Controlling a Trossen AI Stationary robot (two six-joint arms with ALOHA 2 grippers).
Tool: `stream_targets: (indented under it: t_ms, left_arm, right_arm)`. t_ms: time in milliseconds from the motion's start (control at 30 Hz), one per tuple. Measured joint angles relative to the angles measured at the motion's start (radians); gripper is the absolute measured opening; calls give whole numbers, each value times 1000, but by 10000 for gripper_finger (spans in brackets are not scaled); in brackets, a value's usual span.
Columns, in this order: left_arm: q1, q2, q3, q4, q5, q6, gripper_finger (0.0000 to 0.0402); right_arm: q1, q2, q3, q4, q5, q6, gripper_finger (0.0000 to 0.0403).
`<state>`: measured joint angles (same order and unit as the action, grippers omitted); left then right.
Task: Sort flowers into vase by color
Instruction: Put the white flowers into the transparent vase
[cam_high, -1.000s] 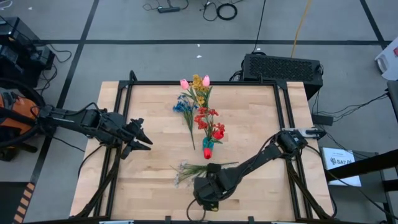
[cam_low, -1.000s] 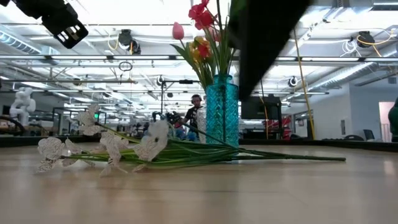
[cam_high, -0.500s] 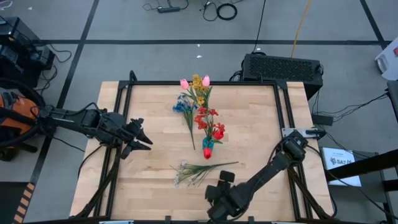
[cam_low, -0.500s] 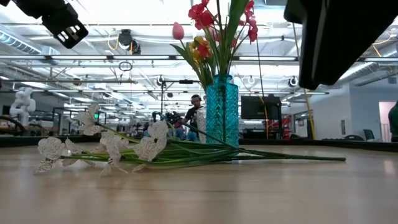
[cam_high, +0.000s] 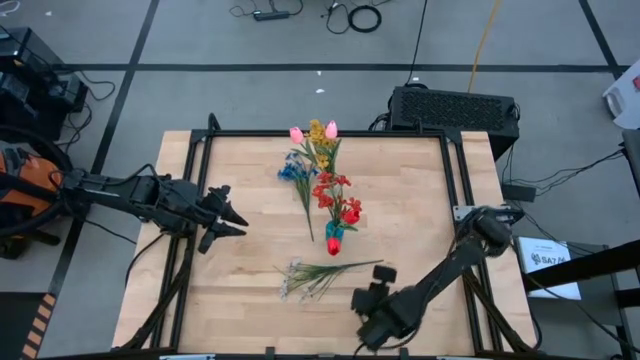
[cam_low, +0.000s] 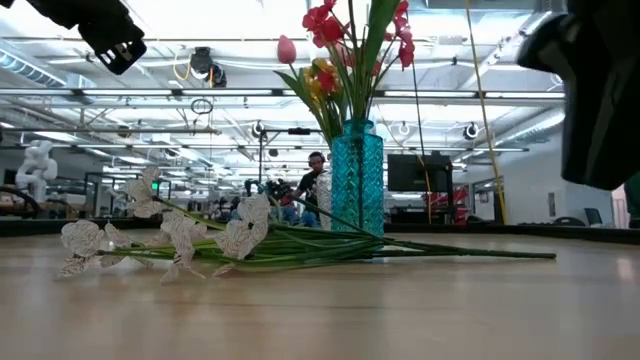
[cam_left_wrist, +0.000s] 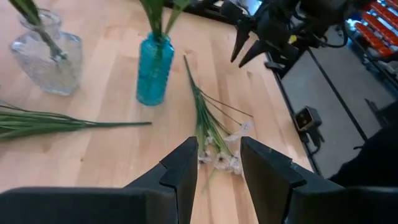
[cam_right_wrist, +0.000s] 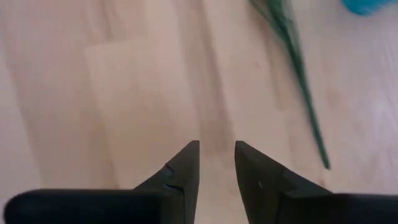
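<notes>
The right gripper (cam_high: 372, 312) hovers over bare wood at the table's near edge, just beside the stem tips of the white spray (cam_high: 318, 275) — its fingers parted by a narrow gap, holding nothing. The spray lies flat, blooms toward the left arm's side, stems pointing right. To lift it well, the gripper should probably close across the bunched stems, not the frail blooms. Just behind stands the teal vase (cam_high: 334, 238) with red flowers (cam_high: 340, 200); beyond it, blue and yellow sprays and pink tulips (cam_high: 310, 133). The left gripper (cam_high: 226, 220) waits at the left — fingers apart, empty.
</notes>
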<state>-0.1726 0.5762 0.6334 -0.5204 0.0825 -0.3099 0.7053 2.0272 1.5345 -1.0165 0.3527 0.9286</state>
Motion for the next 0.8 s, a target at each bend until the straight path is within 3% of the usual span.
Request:
stream_targets:
  t_ms: [300, 467, 667, 800]
  left_arm:
    - [0, 2, 0, 17, -158, 1, 129]
    - [0, 2, 0, 18, -252, 1, 129]
    - [0, 2, 0, 18, -282, 0, 129]
    - [0, 2, 0, 18, -283, 0, 129]
  right_arm:
    - [6, -461, -606, 388, 17, 5, 53]
    - [-33, -665, -846, 597, 47, -75, 49]
    - [-88, -689, -943, 856, 62, -499, 87]
    - [-153, -636, -943, 956, 67, -598, 127]
